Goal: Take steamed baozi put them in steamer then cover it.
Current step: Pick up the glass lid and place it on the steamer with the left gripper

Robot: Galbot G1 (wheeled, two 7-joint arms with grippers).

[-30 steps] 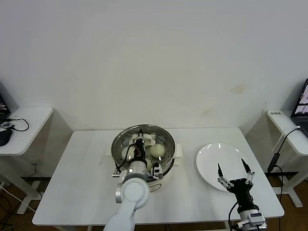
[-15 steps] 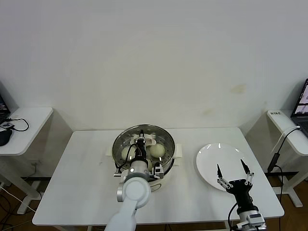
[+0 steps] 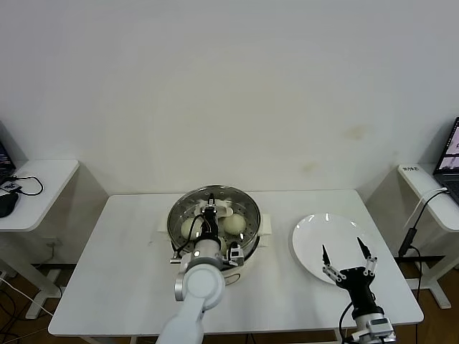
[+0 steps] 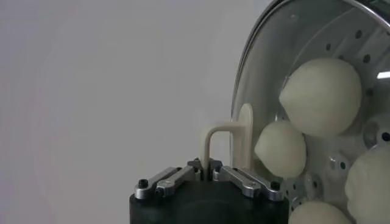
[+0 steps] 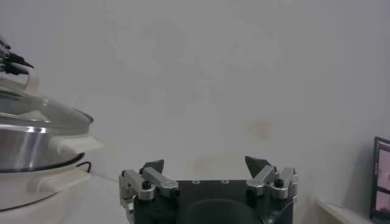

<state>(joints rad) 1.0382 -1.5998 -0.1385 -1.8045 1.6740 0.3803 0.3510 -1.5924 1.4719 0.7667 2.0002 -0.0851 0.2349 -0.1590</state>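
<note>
The steamer [image 3: 176, 213] stands at the table's middle on its white base. The cover [image 3: 237, 203] lies over it, slightly tilted in the right wrist view [image 5: 42, 112]. My left gripper [image 3: 210, 210] is above the pot, shut on the cover's cream handle [image 4: 209, 139]. Steamed baozi [image 3: 234, 223] show through the glass inside the steamer. In the left wrist view several buns [image 4: 321, 95] lie on the perforated tray behind the cover's rim [image 4: 242, 91]. My right gripper [image 3: 348, 253] is open and empty over the near edge of the white plate [image 3: 315, 228].
The steamer [image 5: 24, 155] is at the side in the right wrist view. The white plate holds nothing. A side table [image 3: 39, 188] with a cable stands at the left. Another side table [image 3: 430, 190] with a laptop and cable stands at the right.
My left gripper and the cover have hardly moved over the steamer. My right gripper has drawn back a little toward the table's front edge.
</note>
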